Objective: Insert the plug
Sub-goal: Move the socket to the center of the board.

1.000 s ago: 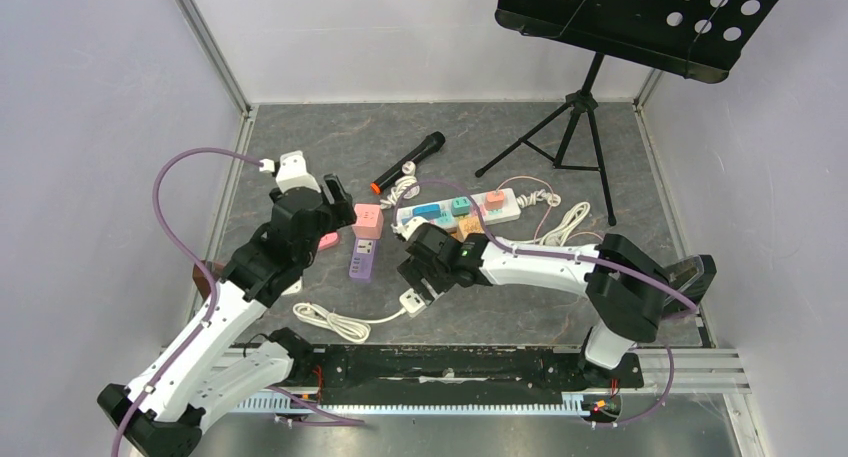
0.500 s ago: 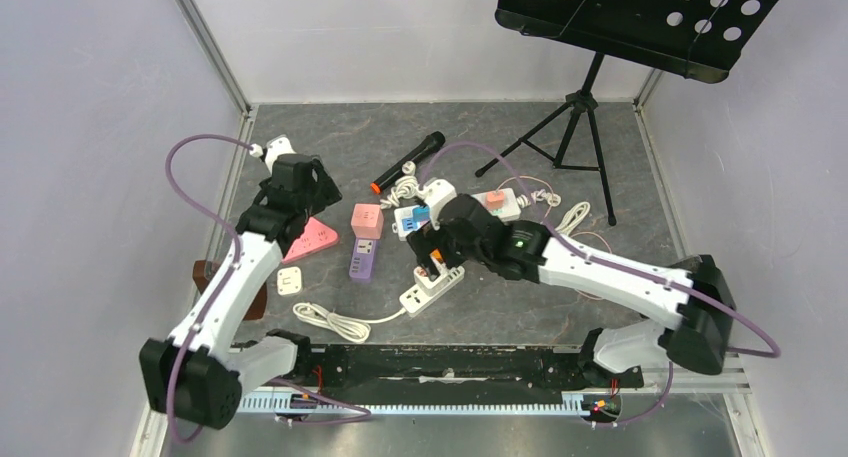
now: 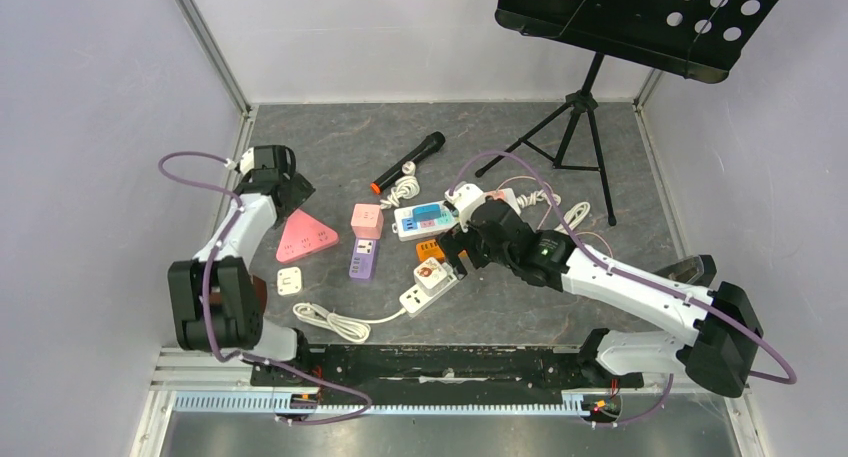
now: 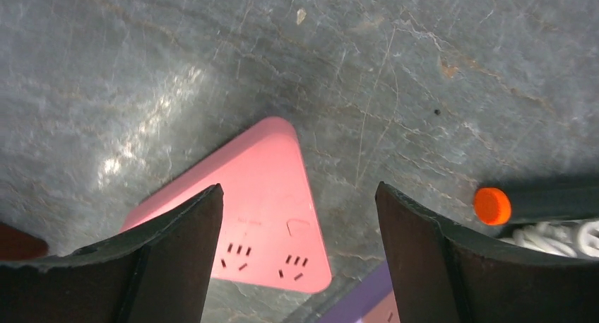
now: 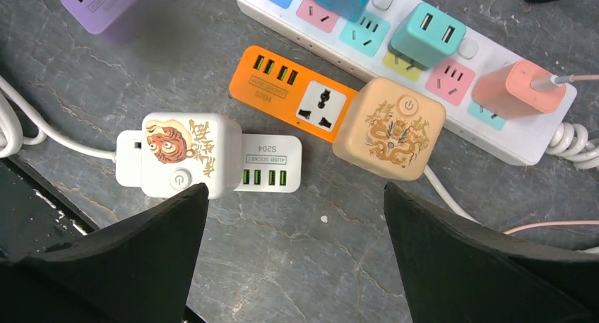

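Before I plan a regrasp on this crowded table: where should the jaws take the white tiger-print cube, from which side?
Take the tiger-print cube probably from straight above, jaws on the two walls the white USB strip does not stick out from; its printed face points up, those walls stand clear.

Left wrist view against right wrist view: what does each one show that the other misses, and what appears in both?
Left wrist only: pink triangular power strip, black cylinder with an orange end cap. Right wrist only: long white power strip, orange USB adapter, white tiger-print cube plug, beige dragon-print cube. Both: grey marbled tabletop, purple power strip.
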